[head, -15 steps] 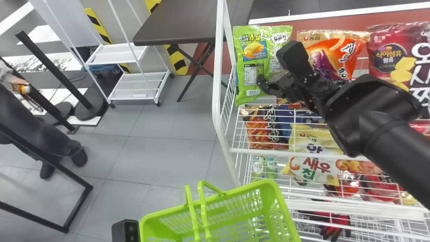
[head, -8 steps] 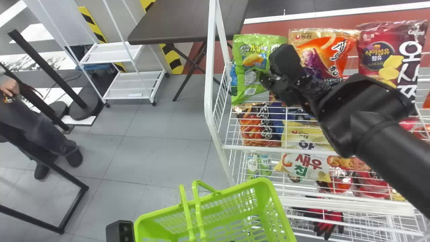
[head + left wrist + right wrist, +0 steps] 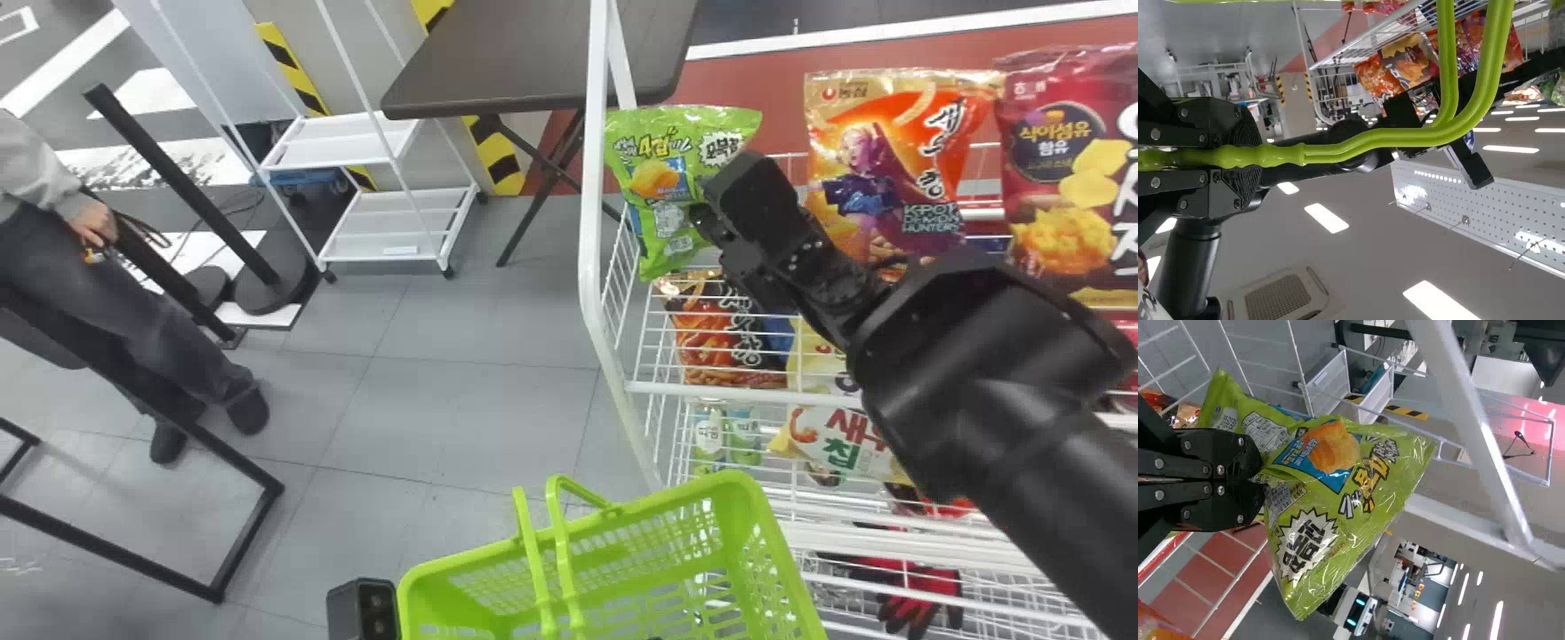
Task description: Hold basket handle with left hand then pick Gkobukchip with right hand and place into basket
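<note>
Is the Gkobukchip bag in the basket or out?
Out: the right gripper pinches the green bag beside the white rack's frame, away from the basket.

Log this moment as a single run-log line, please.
left gripper: shut on basket handle | right gripper: shut on Gkobukchip | Gkobukchip: near end of white rack | basket: Gkobukchip not yet inside

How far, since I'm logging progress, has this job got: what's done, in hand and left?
Looks done: the left tool is clamped on the handle. In hand: the right tool pinches the green Gkobukchip bag, up by the end of the white wire rack. Left: carrying the bag over to the lime-green basket and releasing it inside.
</note>
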Motion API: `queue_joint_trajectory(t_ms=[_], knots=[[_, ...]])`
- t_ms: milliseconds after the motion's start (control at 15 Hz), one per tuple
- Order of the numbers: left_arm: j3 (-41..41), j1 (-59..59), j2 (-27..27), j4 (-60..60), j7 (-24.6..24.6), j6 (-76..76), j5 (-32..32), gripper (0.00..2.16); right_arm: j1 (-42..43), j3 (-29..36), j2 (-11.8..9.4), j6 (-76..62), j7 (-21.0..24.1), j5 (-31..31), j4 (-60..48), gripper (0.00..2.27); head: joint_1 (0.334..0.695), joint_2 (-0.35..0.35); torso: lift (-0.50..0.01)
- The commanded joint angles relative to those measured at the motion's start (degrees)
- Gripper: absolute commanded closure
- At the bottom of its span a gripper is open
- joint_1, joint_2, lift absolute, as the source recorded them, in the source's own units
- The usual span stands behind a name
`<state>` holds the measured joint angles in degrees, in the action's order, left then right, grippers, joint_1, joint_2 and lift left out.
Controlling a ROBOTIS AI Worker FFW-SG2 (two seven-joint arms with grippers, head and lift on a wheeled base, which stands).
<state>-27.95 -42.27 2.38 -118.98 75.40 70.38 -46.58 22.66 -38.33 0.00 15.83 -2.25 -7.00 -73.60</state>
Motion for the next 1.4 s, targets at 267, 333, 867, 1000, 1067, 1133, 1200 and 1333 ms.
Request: queue_joint_trajectory(t_ms=[267,333,867,1000,1067,1133,1200,1333], knots=[[0.3,0.1,0.0,0.2,-0.4,-0.5,0.1,2.15,-9.8,4.2,0.1,12.1,0.7,-7.4,-20.4,2.25,0.695,0.350,0.000],[0.2,0.1,0.0,0.2,-0.3,-0.5,0.1,2.15,-10.9,4.7,0.1,15.2,0.6,-7.2,-23.5,2.25,0.695,0.350,0.000],[1.1,0.6,0.0,0.2,-1.5,-0.6,0.3,2.15,-19.2,12.2,-0.4,50.4,-4.2,-0.8,-51.2,2.25,0.695,0.279,0.000],[1.2,0.6,0.0,0.2,-1.7,-0.6,0.3,2.15,-21.0,15.5,-2.1,59.7,-5.3,1.4,-57.1,2.25,0.695,0.260,0.000],[1.3,0.6,0.0,0.2,-1.8,-0.5,0.4,2.15,-21.4,17.2,-3.0,63.6,-5.6,2.7,-59.8,2.25,0.695,0.245,0.000],[1.5,0.7,0.0,0.2,-2.0,-0.6,0.4,2.15,-22.1,19.8,-3.4,68.3,-6.1,5.2,-62.5,2.25,0.695,0.226,0.000],[1.6,0.7,0.0,0.2,-2.3,-0.6,0.4,2.15,-22.7,23.0,-4.0,73.4,-6.7,8.6,-65.4,2.25,0.695,0.185,0.000],[1.8,1.0,0.0,0.3,-2.5,-0.5,0.9,2.15,-24.2,27.9,-4.2,74.3,-9.3,13.6,-70.3,2.25,0.695,0.145,0.000]])
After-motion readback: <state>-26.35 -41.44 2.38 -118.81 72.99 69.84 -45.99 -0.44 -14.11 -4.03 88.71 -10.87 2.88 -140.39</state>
